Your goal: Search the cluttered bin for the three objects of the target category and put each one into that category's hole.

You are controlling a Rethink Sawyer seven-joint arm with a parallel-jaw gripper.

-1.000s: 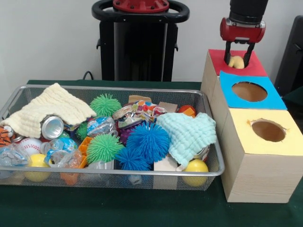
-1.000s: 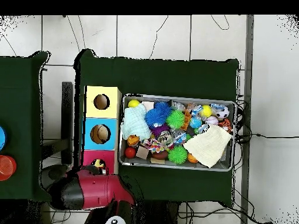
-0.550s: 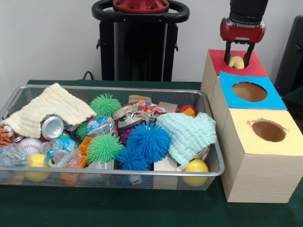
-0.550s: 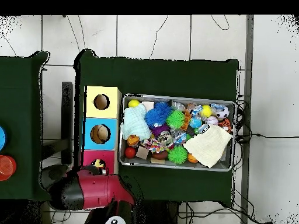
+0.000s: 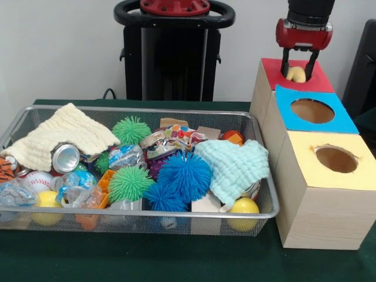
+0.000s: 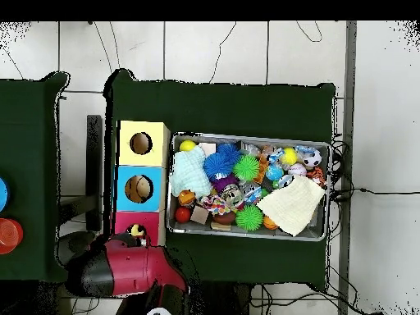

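My gripper [image 5: 300, 71] hangs over the red-topped box [image 5: 322, 83] at the far end of the box row, shut on a pale yellow lump [image 5: 296, 74] that sits right at the red top's hole. Overhead, the gripper [image 6: 135, 235] and the lump [image 6: 136, 232] show at the red box [image 6: 123, 220], partly hidden by the arm. The wire bin [image 5: 141, 110] holds a jumble: spiky balls in blue [image 5: 183, 174] and green [image 5: 128, 183], cloths, cans, small balls and blocks.
A blue-topped box [image 5: 342, 122] and a yellow-topped box [image 5: 305, 154], each with a round hole, stand in line with the red one, right of the bin. A cream cloth [image 5: 61, 136] and a mint cloth [image 5: 235, 165] cover parts of the bin.
The gripper with the lump has risen slightly. The row of boxes has shifted a little.
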